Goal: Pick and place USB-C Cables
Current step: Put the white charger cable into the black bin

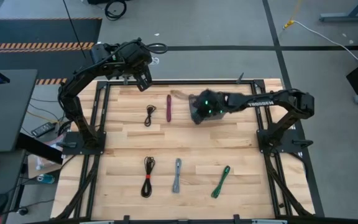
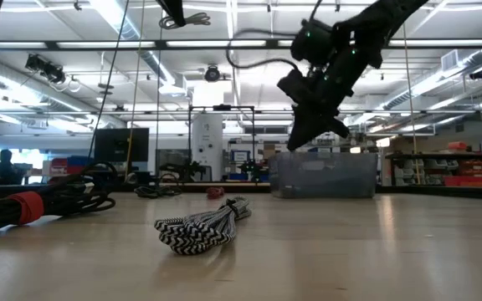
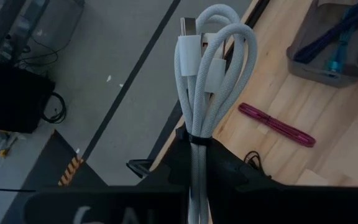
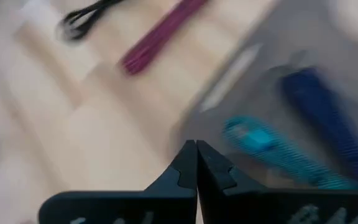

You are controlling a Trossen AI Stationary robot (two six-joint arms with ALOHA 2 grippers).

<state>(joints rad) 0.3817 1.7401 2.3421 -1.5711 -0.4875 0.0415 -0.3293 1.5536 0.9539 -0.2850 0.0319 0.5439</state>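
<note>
A: Where does the left gripper [image 3: 194, 155] stand?

B: It hangs above the far left corner of the table [image 1: 241, 134], near the edge, and its jaws are clamped on the white cable [image 3: 207, 74]. The bundle stands up out of the jaws, loops and plug end uppermost, with a dark tie around it just above the grip.

A: And the right gripper [image 4: 196, 163]?

B: It is raised over the translucent grey bin [image 2: 323, 174] at the far middle of the table. Its jaws are pressed together with nothing between them. In the right wrist view the teal cable [image 4: 272, 146] and the blue-purple cable [image 4: 325, 118] lie inside the bin, below the fingers.

A: What remains on the table?

B: The maroon cable [image 1: 169, 107] lies straight, just to the left of the bin, and a small black cable [image 1: 150, 116] sits beside it, further left. Along the near side there are three more, well apart from each other: the black cable with the red tie [image 1: 147, 176], the grey cable [image 1: 177, 175] and the green cable [image 1: 220, 182], which lies at a slant. In the low view the grey one shows as a striped braided bundle in the foreground.
</note>
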